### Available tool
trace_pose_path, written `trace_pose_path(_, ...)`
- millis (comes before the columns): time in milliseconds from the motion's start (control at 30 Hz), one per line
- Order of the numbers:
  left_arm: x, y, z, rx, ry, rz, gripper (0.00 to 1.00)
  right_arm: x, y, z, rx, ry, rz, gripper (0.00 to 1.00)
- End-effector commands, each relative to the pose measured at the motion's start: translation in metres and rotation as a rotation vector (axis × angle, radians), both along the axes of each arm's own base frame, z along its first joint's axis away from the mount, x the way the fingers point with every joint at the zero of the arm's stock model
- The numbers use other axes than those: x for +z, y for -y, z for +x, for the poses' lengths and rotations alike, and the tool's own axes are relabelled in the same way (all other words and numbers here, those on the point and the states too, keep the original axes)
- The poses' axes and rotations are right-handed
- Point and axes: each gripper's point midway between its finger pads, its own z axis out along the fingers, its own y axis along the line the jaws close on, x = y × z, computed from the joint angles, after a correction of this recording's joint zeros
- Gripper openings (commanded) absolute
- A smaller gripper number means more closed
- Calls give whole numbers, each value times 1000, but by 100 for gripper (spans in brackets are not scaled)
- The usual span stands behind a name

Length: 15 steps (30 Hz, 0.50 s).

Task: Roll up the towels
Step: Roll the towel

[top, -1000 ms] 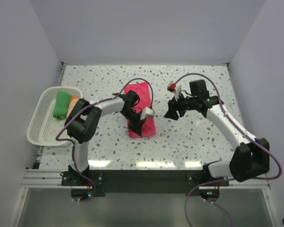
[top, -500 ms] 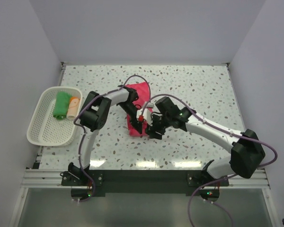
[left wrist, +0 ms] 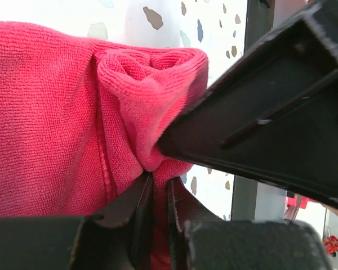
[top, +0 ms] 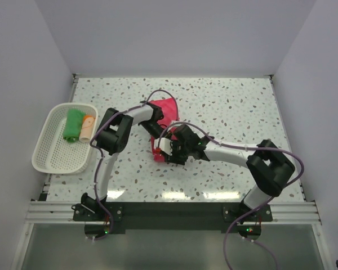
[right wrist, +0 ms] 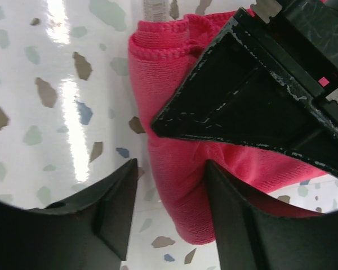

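Note:
A pink-red towel (top: pixel 166 108) lies mid-table, its near end partly rolled. My left gripper (top: pixel 159 142) is shut on a fold of this towel (left wrist: pixel 45 112) at the roll's end, the cloth pinched between its jaws (left wrist: pixel 158 183). My right gripper (top: pixel 170 152) is open at the same end. Its fingers (right wrist: pixel 170 169) straddle the towel's (right wrist: pixel 183 191) rounded end; the left finger stands clear of the cloth. A rolled green towel (top: pixel 74 125) and a rolled peach towel (top: pixel 88 127) lie in the basket.
The white mesh basket (top: pixel 45 152) stands at the table's left edge. Both arms cross close together over the towel's near end, and a purple cable loops above it. White walls enclose the speckled table (top: pixel 236 107).
My right arm has swung left across the table and brought its open gripper down at the towel's near end, beside the left gripper. The left gripper has stayed shut on the towel.

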Motion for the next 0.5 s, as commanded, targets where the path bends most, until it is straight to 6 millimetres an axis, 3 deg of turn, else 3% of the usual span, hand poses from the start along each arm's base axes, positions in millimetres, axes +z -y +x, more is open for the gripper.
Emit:
trace_pose_path(0,-68,-26,19,-91,161,131,17,-5,-5,21,2,107,-10,52)
trace_pose_path(33,-67,-28,20,-85,158,131,18,-10,-1,20,10,102,-40,43)
trace_pose_path(200,-62,-37,23,-68,169,134,20,-14,-8,11,63,10,-65,21)
trace_pose_path(233,-61,-41,25,-58,177,131,22,-24,1,0,76,-66,-123,12)
trace_pose_path(333,-51,-51,27,-21,192,122,28,-29,-3,-9,87,-181,-145,0)
trace_pose_path(467,-51,-69,16,22,168,138,29,-26,-24,-9,55,-287,-87,0)
